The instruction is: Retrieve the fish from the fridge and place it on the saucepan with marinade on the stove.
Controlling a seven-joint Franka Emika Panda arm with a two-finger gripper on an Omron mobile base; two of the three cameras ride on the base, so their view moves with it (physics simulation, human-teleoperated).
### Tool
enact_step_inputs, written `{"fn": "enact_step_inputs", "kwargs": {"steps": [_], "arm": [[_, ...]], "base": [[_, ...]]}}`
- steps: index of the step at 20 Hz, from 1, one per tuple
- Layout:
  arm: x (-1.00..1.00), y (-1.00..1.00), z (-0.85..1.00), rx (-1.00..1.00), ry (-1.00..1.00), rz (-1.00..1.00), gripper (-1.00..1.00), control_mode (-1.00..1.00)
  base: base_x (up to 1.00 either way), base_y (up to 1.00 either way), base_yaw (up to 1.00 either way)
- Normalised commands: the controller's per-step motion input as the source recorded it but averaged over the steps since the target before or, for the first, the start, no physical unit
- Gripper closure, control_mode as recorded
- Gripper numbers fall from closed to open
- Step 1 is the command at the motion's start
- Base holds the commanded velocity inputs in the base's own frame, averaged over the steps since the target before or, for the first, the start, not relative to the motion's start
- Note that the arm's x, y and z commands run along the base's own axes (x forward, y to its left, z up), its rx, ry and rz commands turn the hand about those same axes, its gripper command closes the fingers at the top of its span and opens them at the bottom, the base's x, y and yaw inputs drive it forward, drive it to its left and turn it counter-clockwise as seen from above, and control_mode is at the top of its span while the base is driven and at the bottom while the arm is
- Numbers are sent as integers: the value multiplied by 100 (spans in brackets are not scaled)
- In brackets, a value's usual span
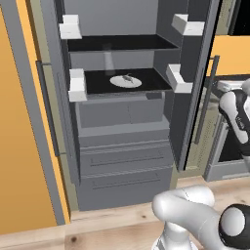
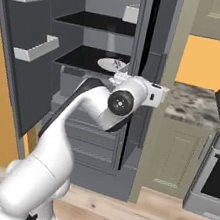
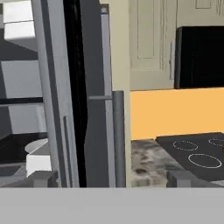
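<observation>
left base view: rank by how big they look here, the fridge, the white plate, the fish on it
1. the fridge, largest by far
2. the white plate on its lower black shelf
3. the fish, a small dark-looking sliver lying on the plate

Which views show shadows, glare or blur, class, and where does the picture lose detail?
Left base view: flat, even light, only a faint streak of glare on the fridge's back wall; the fish on its plate is tiny and soft-edged. Right base view: the fridge interior is dark. Hand view: sharp door edges, stove rings crisp.
</observation>
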Motion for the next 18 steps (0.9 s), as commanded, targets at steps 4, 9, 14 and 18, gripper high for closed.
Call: {"fn": "enact_step_inputs", "kwargs": {"steps": [4,9,14,18], "arm": [[-29,66,49,0,24,0,-100,-100],[-34,64,41,0,23,0,-100,-100],[-13,88,7,-1,23,-1,-100,-100],[0,100,0,-3,14,-11,-100,-100]], "base": [[0,0,0],[0,0,0],[0,0,0],[0,0,0]]}}
